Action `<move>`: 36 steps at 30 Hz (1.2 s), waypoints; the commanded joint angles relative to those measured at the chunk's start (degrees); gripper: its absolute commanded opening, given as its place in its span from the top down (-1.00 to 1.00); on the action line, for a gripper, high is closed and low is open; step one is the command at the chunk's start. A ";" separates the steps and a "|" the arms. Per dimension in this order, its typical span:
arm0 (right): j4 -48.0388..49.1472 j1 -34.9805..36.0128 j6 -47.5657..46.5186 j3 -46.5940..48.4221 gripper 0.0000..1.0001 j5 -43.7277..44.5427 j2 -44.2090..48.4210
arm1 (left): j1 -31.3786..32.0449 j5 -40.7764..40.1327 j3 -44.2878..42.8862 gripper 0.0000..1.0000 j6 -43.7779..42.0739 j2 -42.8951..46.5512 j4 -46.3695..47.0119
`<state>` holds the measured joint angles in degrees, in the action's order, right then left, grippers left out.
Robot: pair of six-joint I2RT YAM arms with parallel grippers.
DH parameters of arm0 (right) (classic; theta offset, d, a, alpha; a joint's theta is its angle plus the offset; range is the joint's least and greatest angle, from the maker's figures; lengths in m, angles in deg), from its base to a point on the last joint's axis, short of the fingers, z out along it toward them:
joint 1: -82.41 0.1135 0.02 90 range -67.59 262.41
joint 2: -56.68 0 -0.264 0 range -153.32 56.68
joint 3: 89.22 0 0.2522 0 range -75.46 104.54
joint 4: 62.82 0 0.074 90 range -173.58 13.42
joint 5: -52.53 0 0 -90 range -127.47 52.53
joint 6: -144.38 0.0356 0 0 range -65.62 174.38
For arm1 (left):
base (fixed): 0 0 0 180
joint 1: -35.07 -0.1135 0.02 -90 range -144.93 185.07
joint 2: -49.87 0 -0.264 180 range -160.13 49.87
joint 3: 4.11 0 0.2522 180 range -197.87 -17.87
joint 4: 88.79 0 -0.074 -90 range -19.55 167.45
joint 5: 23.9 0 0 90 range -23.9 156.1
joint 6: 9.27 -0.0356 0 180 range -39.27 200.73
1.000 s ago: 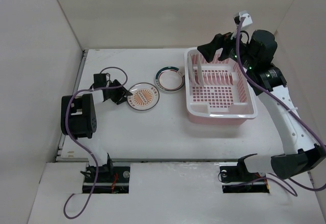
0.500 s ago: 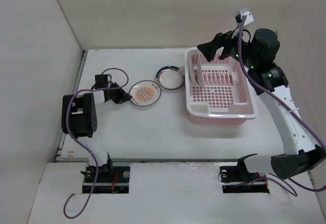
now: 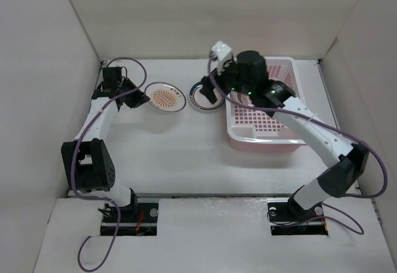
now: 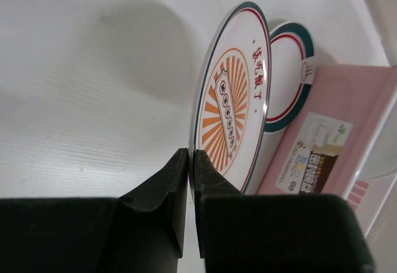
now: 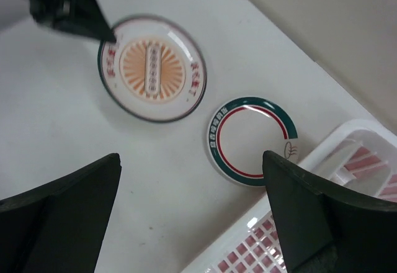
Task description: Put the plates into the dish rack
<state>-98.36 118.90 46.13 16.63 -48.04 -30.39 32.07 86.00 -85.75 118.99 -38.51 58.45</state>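
Note:
My left gripper [image 3: 142, 97] [image 4: 191, 155] is shut on the rim of a white plate with an orange sunburst centre [image 3: 167, 97] [image 4: 234, 105]. It holds the plate tilted above the table. The green-rimmed plate [image 3: 197, 97] [image 4: 290, 77] [image 5: 251, 139] lies flat on the table beside the pink dish rack [image 3: 267, 141] [image 4: 322, 155] [image 5: 338, 139]. My right gripper [image 3: 210, 93] [image 5: 191, 158] is open and empty. It hovers over the green-rimmed plate, just left of the rack. The sunburst plate [image 5: 152, 68] and the left gripper [image 5: 71, 9] also show in the right wrist view. Any plates in the rack are hidden by my right arm.
White walls enclose the table at the back and both sides. The right arm [image 3: 298, 115] stretches across the rack. A label sticker [image 4: 319, 143] is on the rack's side wall.
My left gripper has carried the sunburst plate up and toward the back of the table. My right arm has swung left from behind the rack to over the green-rimmed plate.

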 commanded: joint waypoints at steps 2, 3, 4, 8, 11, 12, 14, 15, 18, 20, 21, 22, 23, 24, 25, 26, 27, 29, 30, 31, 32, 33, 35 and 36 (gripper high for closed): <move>0.68 11.21 -16.52 1.07 -1.00 15.63 -2.14 | 3.09 -6.27 -11.38 1.00 2.51 3.30 -13.47; 1.73 12.37 -17.67 0.37 -1.00 16.88 -2.14 | 3.79 -6.97 -12.88 1.00 2.52 3.30 -14.99; 3.13 13.16 -19.94 0.37 -1.00 16.90 -2.92 | 4.49 -6.98 -14.63 1.00 3.30 3.30 -16.05; 6.04 16.15 -25.31 0.37 -1.00 16.90 -4.86 | 4.50 -4.53 -14.65 1.00 6.56 3.92 -18.17; 6.84 19.14 -29.61 0.98 -1.00 20.23 -7.23 | 4.50 -2.68 -14.65 1.00 8.40 5.05 -19.40; 6.84 19.14 -30.15 1.77 -1.00 21.19 -7.94 | 4.50 -1.63 -14.65 1.00 8.41 5.06 -20.10; 6.84 19.85 -30.68 2.47 -0.98 21.20 -9.17 | 4.50 -1.00 -14.65 1.00 9.81 6.19 -20.11; 6.84 19.85 -30.68 2.48 -0.98 21.20 -9.96 | 4.50 -0.48 -15.35 1.00 9.82 6.20 -20.11; 4.30 19.85 -29.99 4.05 -0.87 18.66 -11.27 | 4.50 -0.48 -16.58 1.00 11.21 7.43 -20.63; 3.76 19.85 -29.29 4.67 -0.87 16.73 -11.81 | 4.50 0.05 -17.37 1.00 11.22 7.43 -21.16; 2.98 19.85 -28.76 4.67 -0.87 16.20 -11.81 | 4.50 0.05 -17.99 1.00 11.74 7.43 -21.16; 2.97 19.85 -28.75 4.67 -0.87 16.19 -11.81 | 4.50 1.01 -17.99 1.00 11.75 7.43 -21.16; 2.97 19.85 -28.75 4.67 -0.87 16.19 -11.81 | 4.50 1.71 -18.51 1.00 11.75 7.43 -21.16; 2.97 19.85 -28.75 4.67 -0.87 16.19 -12.33 | 4.50 2.59 -18.52 1.00 11.75 7.43 -21.16; 3.58 19.85 -28.75 4.67 -0.85 16.80 -12.34 | 4.50 3.47 -19.13 1.00 12.36 7.43 -21.16; 3.59 19.85 -28.75 4.67 -0.85 17.33 -12.95 | 4.50 4.96 -19.13 1.00 12.89 7.43 -20.55; 4.46 19.85 -28.75 4.67 -0.81 18.29 -12.95 | 4.50 4.97 -19.13 1.00 12.89 7.95 -20.55; 7.00 19.85 -28.75 3.79 -0.71 19.70 -13.48 | 4.50 5.58 -19.75 1.00 12.89 7.96 -20.02; 7.62 19.85 -28.23 3.79 -0.67 21.10 -14.00 | 4.50 5.59 -19.75 1.00 12.89 8.48 -20.02; 7.63 19.85 -28.22 3.79 -0.63 21.11 -14.01 | 4.50 6.11 -19.75 1.00 12.89 8.49 -20.02; 8.50 19.85 -27.70 3.79 -0.51 21.81 -15.40 | 4.50 6.11 -19.23 1.00 12.89 9.01 -20.02; 9.12 19.85 -27.70 3.79 -0.43 22.43 -15.94 | 4.50 6.64 -18.70 1.00 12.89 9.01 -20.02; 9.65 19.85 -27.09 4.32 -0.26 23.14 -16.72 | 4.50 6.64 -17.83 1.00 13.41 10.24 -19.49; 10.26 19.85 -27.08 4.32 -0.26 23.66 -17.43 | 4.50 7.25 -17.21 1.00 13.42 10.24 -19.49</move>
<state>-92.32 138.37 17.96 18.49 -26.82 -46.26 36.83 90.06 -102.47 131.04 -32.61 36.44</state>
